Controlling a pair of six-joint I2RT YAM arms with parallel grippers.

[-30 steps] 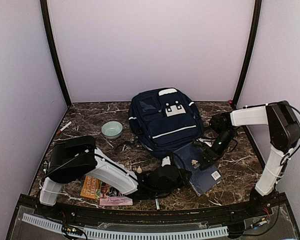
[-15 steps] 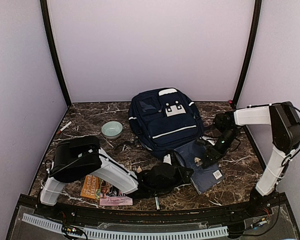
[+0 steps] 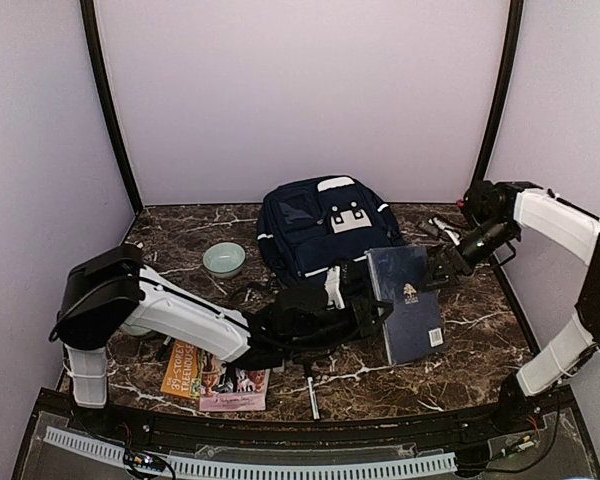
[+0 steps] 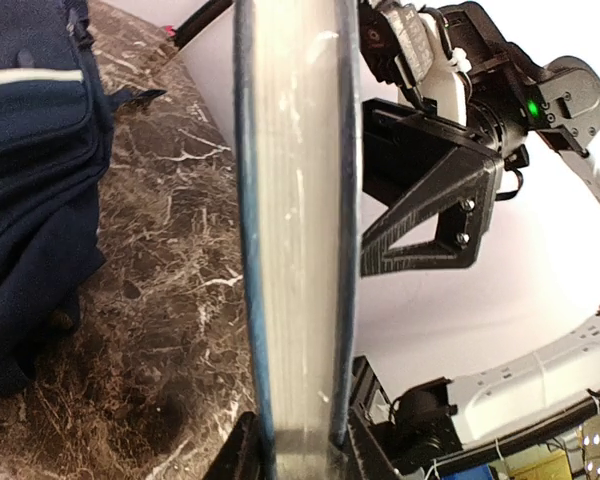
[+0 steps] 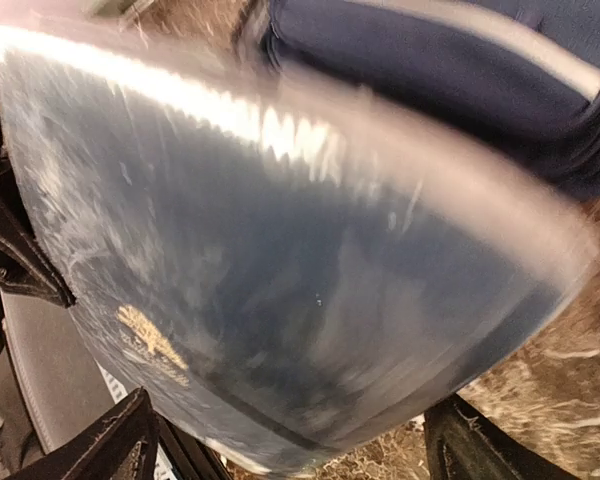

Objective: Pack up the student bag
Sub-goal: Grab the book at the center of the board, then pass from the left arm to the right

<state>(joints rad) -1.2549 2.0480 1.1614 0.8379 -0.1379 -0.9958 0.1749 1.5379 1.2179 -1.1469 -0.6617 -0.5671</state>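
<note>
The navy-blue student bag (image 3: 325, 240) lies at the back centre of the table; part of it shows in the left wrist view (image 4: 30, 150). A flat dark-blue notebook (image 3: 408, 305) is raised on edge to the bag's right. My left gripper (image 3: 365, 308) is shut on the notebook's near edge; its pale page edge (image 4: 298, 230) runs up between my jaws (image 4: 300, 450). My right gripper (image 3: 443, 266) is open beside the notebook's far side. In the right wrist view the blurred cover (image 5: 280, 260) fills the frame, with my fingers (image 5: 120, 445) spread wide below it.
A pale green bowl (image 3: 223, 259) stands left of the bag. An orange book (image 3: 205, 375) lies at the front left with a pen (image 3: 311, 392) beside it. A marker (image 3: 130, 253) lies at the far left. The back right of the table is bare.
The notebook has gone from lying flat to raised on edge and shifted back toward the bag, held by my left gripper. My right gripper has pulled back and up to the right.
</note>
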